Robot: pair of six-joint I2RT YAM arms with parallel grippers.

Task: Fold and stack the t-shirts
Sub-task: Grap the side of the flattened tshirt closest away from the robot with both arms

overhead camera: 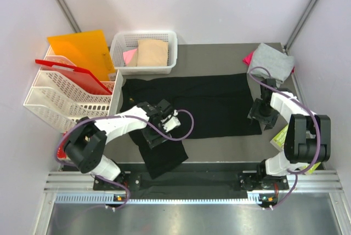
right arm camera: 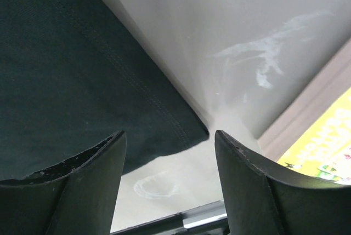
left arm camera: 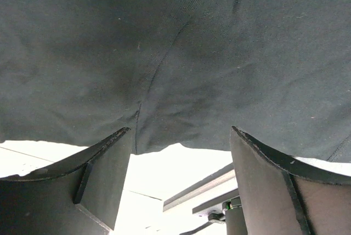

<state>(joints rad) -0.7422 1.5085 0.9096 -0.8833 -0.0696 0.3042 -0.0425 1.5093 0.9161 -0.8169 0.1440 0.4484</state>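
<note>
Step in hand, my read: first fold of the black shirt [overhead camera: 208,98], not yet gripped. It lies spread flat across mid-frame of the top view on the table [overhead camera: 219,57], w/ one part trailing down toward lower centre. L gripper [overhead camera: 163,118] sits over the shirt's lower-left part. R gripper [overhead camera: 261,114] is at its lower-right corner.

L wrist view: L gripper [left arm camera: 180,136] wide open, nothing btwn the fingers. Black shirt [left arm camera: 164,43] fills the upper frame, its edge just ahead of the tips.

R wrist view: R gripper [right arm camera: 169,136] part open & empty. The black shirt [right arm camera: 55,70] hem corner is at centre frame, just ahead of the gap, w/ bare table [right arm camera: 247,38] at upper right.

Next move, prob: both drop, each pinches the edge, then they lift together & carry it toward frame top. Needs matched height, else the cloth drags or bunches.

Other shirts: grey shirt [overhead camera: 271,62] at upper right; tan shirt [overhead camera: 152,52] in the basket [overhead camera: 171,49] at top centre.

Hard to tell:
- Whether the tips touch cloth.
- No print visible on the shirt.
- Trailing part could be sleeve or body.
- Booklet [overhead camera: 281,136] at right is mostly hidden behind the R arm.
</note>
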